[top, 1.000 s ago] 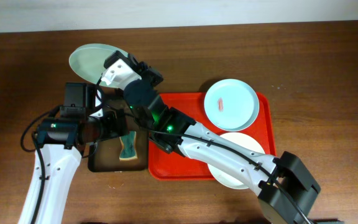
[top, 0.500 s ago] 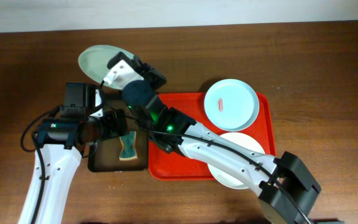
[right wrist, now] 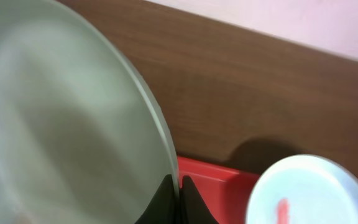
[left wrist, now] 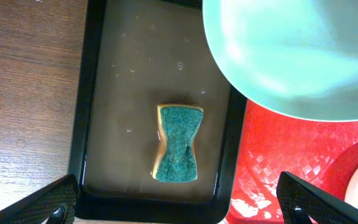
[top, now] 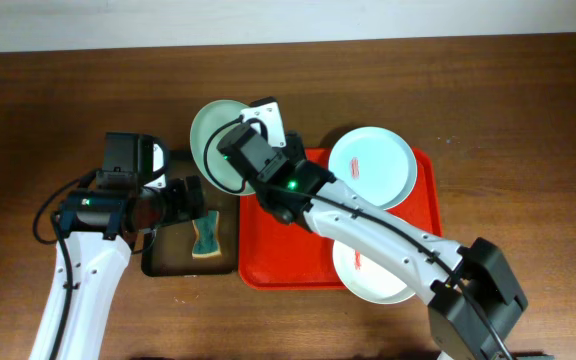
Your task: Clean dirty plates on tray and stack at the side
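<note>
Three plates, one red tray.
Mint plate (top: 213, 148): tilted, rim clamped in the right gripper (right wrist: 180, 191), over the far-left corner of the tray (top: 278, 255). Blue plate (top: 371, 167): red smear at centre, flat on tray, near right of the jaws. White plate (top: 373, 272): smeared, flat on tray, well apart from the jaws, partly hidden.

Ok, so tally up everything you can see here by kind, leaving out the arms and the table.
Plates: 3 (held plate in the right claw, upper plate, lower plate)
Trays: 2 (red tray, dark tray)
Sponges: 1 (sponge)
Total: 6
</note>
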